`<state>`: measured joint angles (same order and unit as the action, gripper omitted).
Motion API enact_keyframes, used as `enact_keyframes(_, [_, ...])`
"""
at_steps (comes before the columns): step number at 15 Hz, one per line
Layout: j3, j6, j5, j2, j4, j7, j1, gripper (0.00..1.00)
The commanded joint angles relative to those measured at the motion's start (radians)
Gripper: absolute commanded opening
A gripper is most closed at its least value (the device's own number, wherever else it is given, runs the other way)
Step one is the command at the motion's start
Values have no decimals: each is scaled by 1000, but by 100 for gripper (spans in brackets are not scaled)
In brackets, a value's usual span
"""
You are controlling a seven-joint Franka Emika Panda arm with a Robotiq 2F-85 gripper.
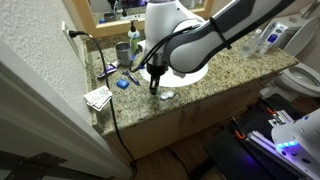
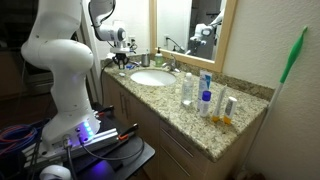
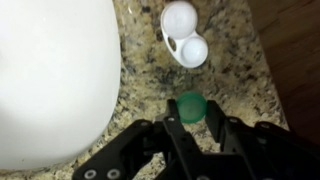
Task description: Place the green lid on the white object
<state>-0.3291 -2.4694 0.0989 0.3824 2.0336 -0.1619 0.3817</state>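
In the wrist view the small round green lid (image 3: 190, 105) sits between the fingertips of my gripper (image 3: 191, 118), which is shut on it. The white object (image 3: 185, 35), a small low two-lobed white lump, lies on the granite counter just ahead of the lid, beside the rim of the large white sink (image 3: 50, 80). In an exterior view my gripper (image 1: 155, 87) hangs just above the counter, close to the white object (image 1: 167, 95). The lid itself is too small to make out in both exterior views. My gripper also shows in an exterior view (image 2: 122, 62).
The sink basin (image 1: 190, 72) lies right beside the gripper. A small blue item (image 1: 122, 84), a printed paper (image 1: 98, 97) and a grey-green cup (image 1: 122, 50) sit toward the wall. Several bottles (image 2: 205, 100) stand at the counter's other end. The counter's front edge is near.
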Motion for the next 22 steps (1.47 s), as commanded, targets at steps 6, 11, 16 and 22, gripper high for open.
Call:
enact_keyframes(6, [-27,-133,-113,-227,298,-11,-42,8])
enact_keyframes(11, [-21,-129,-91,-203,269,9,-32,33])
enact_keyframes(16, [-12,-118,-58,-165,228,18,-26,8])
enact_keyframes(22, [-15,-104,-60,-117,193,13,-26,8])
